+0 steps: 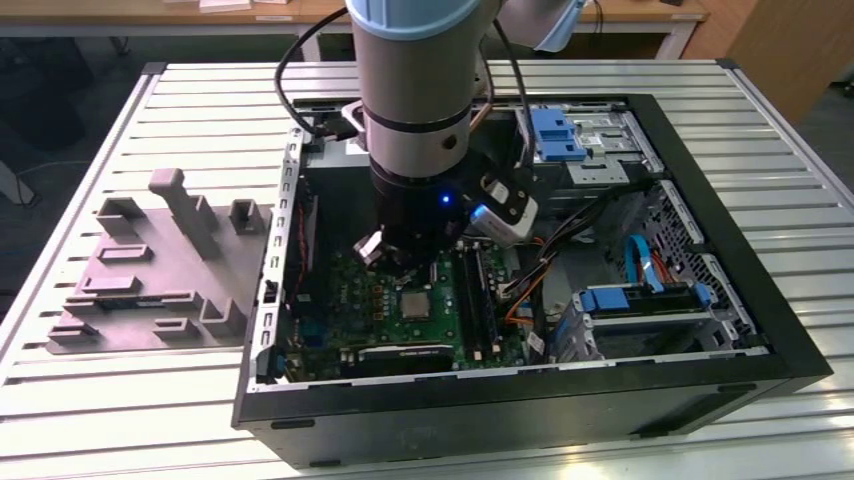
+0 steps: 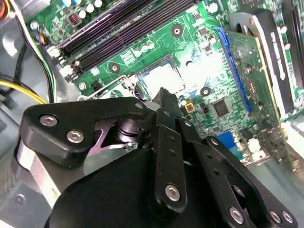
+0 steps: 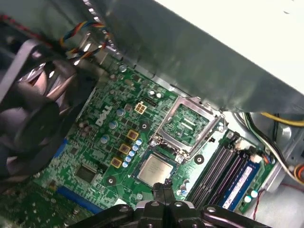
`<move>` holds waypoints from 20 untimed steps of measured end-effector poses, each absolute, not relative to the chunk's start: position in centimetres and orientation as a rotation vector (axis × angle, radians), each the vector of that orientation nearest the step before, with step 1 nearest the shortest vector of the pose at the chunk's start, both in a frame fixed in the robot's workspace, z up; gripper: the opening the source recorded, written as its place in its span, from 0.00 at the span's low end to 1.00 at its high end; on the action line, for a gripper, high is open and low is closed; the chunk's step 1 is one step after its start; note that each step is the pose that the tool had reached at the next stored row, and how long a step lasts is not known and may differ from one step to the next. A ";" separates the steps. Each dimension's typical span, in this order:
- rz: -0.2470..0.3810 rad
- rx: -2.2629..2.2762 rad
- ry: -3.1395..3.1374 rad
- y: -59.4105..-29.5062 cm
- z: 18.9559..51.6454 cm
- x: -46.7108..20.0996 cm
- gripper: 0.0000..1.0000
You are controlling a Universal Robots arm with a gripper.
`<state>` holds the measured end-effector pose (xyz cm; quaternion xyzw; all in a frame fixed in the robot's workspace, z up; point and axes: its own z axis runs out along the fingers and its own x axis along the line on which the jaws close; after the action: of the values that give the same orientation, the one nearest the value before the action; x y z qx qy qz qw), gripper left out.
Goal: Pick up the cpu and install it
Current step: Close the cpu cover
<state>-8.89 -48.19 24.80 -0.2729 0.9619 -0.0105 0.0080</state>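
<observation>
cpu [image 3: 155,169] sits flat in the motherboard [image 3: 109,142] socket, load frame [image 3: 187,124] hinged up beside it; we see the fingers [image 3: 164,186] pinched together, empty, just above.

Slatted metal table [image 1: 120,400] — grey block [image 1: 154,270], open computer case [image 1: 534,400].
</observation>
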 end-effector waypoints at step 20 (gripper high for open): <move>-0.030 -1.109 2.920 -48.2 24.8 -8.9 0.11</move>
<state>-8.89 -48.19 24.78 -0.3551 0.9347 -0.0097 0.0089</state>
